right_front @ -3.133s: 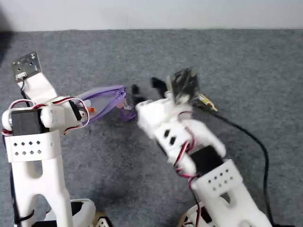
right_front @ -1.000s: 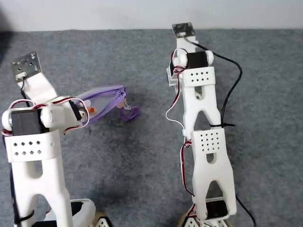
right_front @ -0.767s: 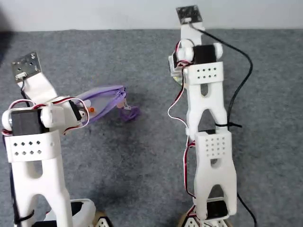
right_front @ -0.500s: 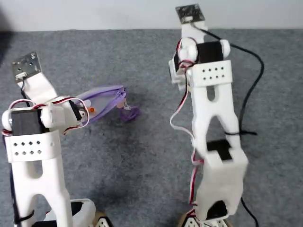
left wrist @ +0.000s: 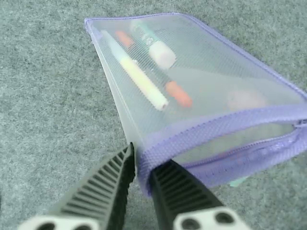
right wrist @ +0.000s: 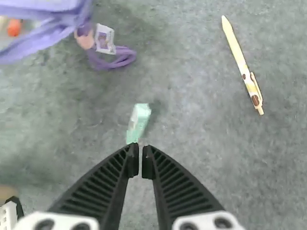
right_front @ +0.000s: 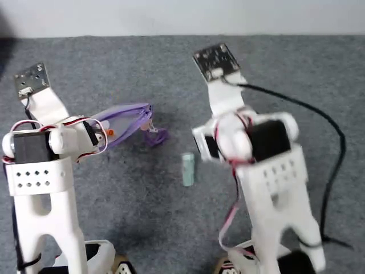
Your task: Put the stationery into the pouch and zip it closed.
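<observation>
Table [right_front: 114,63]: a grey, carpet-like surface with two white robot arms side by side at its near edge.

Pouch [right_front: 122,121]: a see-through pouch with a purple zip edge. In the high view it lies left of centre and runs out from under the left arm's wrist.

Left gripper [left wrist: 142,160]: its two black ribbed jaws are pinched onto one corner of the pouch, at the end of the purple zip edge. Only the thickness of the fabric lies between them.

Pouch contents: the left wrist view looks through the clear side. It shows markers [left wrist: 144,84] lying together inside: a pale yellow one, an orange-tipped one and a green one with a whitish cap. A faint pinkish blob lies farther along, and what it is cannot be told.

Purple loop [right_front: 157,137]: a cord hanging from the zip end of the pouch and lying on the table. The right wrist view shows a small white tag [right wrist: 103,38] beside it.

Green block [right_front: 187,169]: small and pale green, lying flat on the table. It is between the purple loop and the right arm, apart from the pouch.

Right gripper [right wrist: 139,147]: its jaws are closed to a thin slit and hold nothing. It is above the table, with its tips just short of the green block.

Yellow pen [right wrist: 242,64]: the right wrist view shows it lying loose on the table. It is well apart from the green block and on the side away from the pouch.
</observation>
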